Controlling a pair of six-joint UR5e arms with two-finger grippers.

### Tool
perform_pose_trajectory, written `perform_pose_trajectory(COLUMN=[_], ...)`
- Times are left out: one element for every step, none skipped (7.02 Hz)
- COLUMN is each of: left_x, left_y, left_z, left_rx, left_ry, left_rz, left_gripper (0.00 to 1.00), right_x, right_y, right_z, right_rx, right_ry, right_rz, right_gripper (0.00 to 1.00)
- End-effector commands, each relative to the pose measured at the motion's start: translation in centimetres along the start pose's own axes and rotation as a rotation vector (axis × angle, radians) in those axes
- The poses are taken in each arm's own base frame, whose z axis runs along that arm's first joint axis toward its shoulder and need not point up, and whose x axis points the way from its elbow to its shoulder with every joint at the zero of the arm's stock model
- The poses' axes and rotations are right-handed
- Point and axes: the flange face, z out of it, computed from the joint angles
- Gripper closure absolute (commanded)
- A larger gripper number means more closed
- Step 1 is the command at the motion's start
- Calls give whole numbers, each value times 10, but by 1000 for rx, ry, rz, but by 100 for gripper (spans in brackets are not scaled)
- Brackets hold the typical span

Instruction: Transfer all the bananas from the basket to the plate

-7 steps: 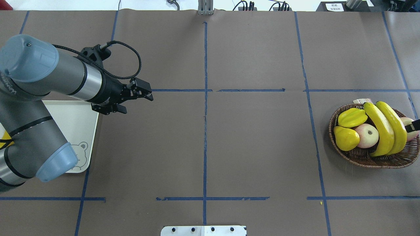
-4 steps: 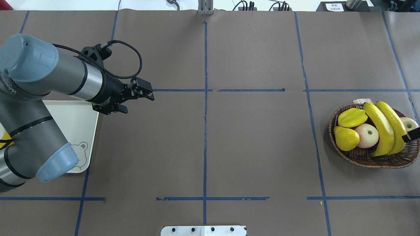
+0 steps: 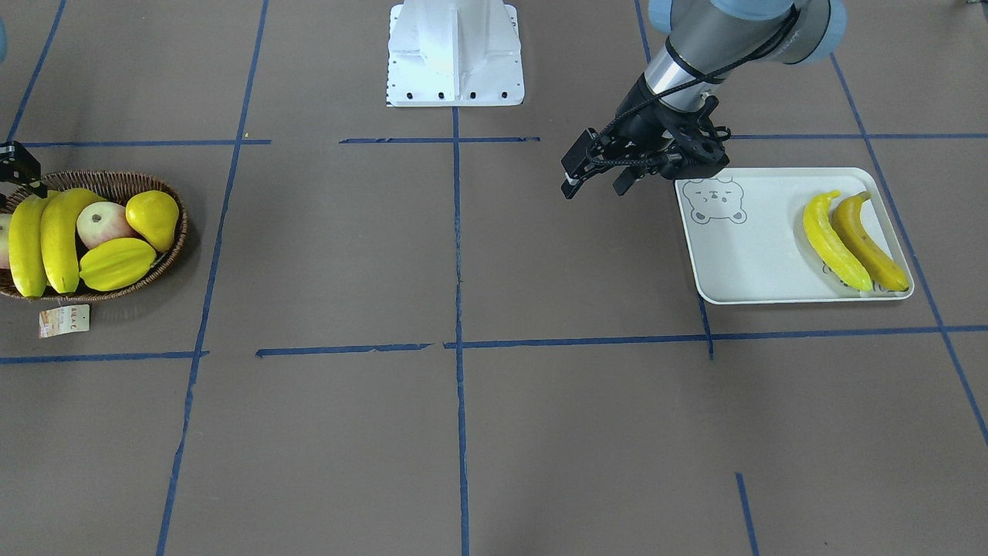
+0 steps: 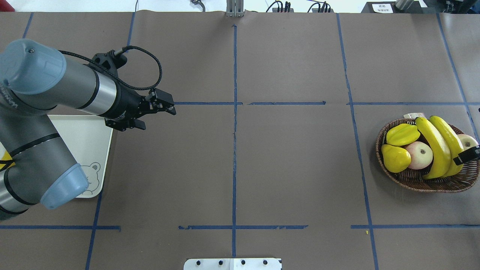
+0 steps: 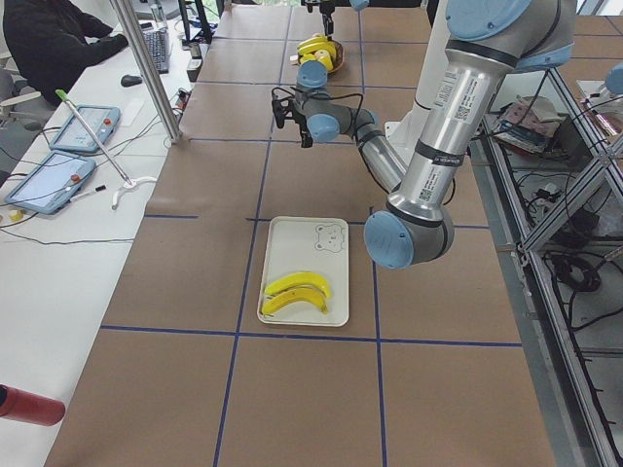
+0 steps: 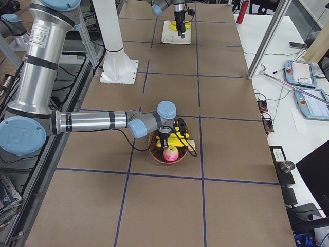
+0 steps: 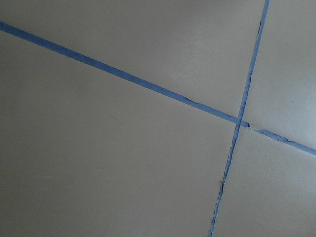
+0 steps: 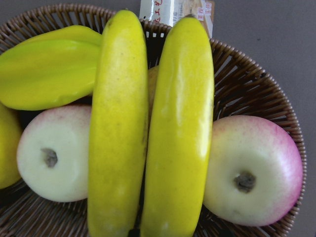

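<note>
two glossy yellow bananas (image 4: 440, 146) in basket (image 4: 412, 180); left gripper (image 3: 594, 187) spread, right gripper (image 4: 468, 155) unclear.

Four bananas (image 3: 830, 239), two apples (image 4: 419, 155); one each: starfruit (image 4: 402, 135), pear (image 4: 395, 158), basket (image 4: 420, 183), plate (image 3: 756, 255).

Two glossy yellow bananas (image 4: 441, 150) are lying side by side, touching, lengthwise across the shallow dark wicker basket (image 4: 412, 182). The basket is sitting on the worktop, its paper tag (image 3: 64, 320) lying just outside the rim. Well apart, on the pale rectangular plate (image 3: 741, 262), a yellow banana (image 3: 832, 243) and an orange-brown banana (image 3: 871, 245) are lying together at the end opposite the printed bear face (image 3: 718, 202).
</note>
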Motion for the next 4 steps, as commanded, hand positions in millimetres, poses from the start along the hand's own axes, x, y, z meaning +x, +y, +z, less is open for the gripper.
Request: perform_pose_trajectory(left_x=[-1, -1, -1, -1], left_y=[0, 0, 0, 0], left_z=[1, 1, 1, 1], left_rx=[1, 1, 1, 2], left_ry=[-3, -3, -3, -3], left_rz=[-1, -1, -1, -1], left_gripper=[0, 0, 0, 1], right_x=[-2, -3, -7, -7], right_y=[-5, -6, -13, -15], right_z=[1, 2, -1, 0], right_rx=[4, 3, 13, 11], right_ry=[3, 4, 1, 4], right_rz=[-6, -5, -11, -8], right_gripper=[42, 42, 42, 42])
